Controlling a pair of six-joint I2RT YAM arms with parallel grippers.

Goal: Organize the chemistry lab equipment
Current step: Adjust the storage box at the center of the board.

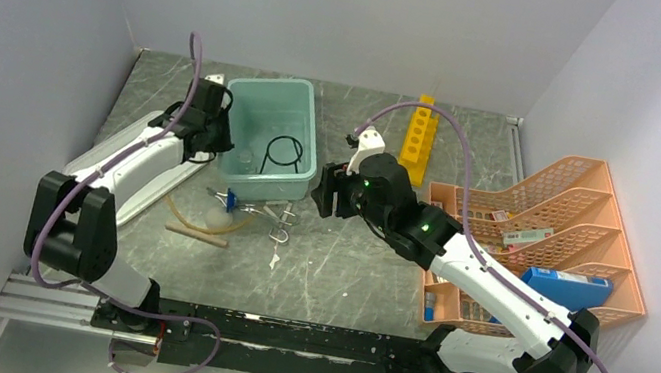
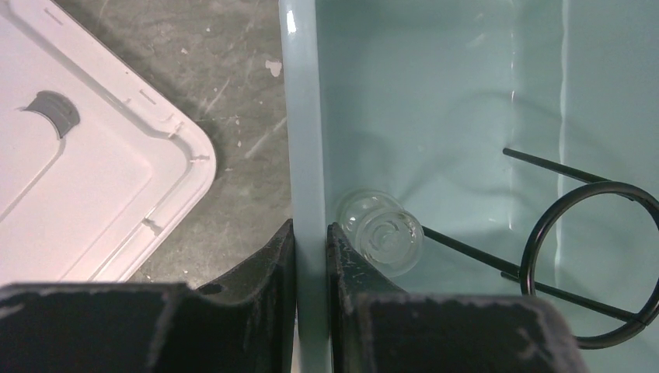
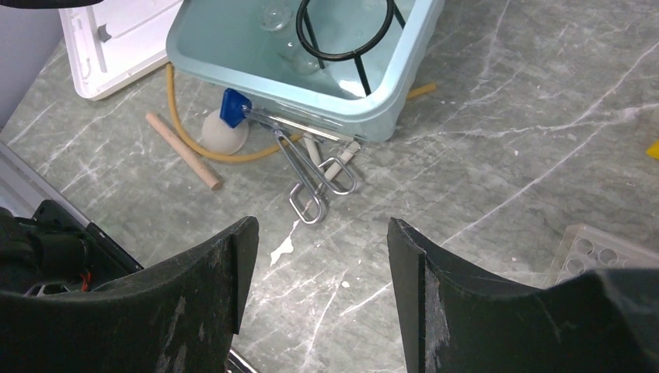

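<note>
Black ring stand (image 2: 466,249) in tub (image 2: 307,116); left hand (image 2: 311,231) pinches tub wall nearby

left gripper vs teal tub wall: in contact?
Touching. In the left wrist view the left gripper straddles the teal tub wall, its fingers flat against the outer and inner faces, no gap.

readable text: none | orange organiser (image 1: 565,185) labels: too small to read
</note>
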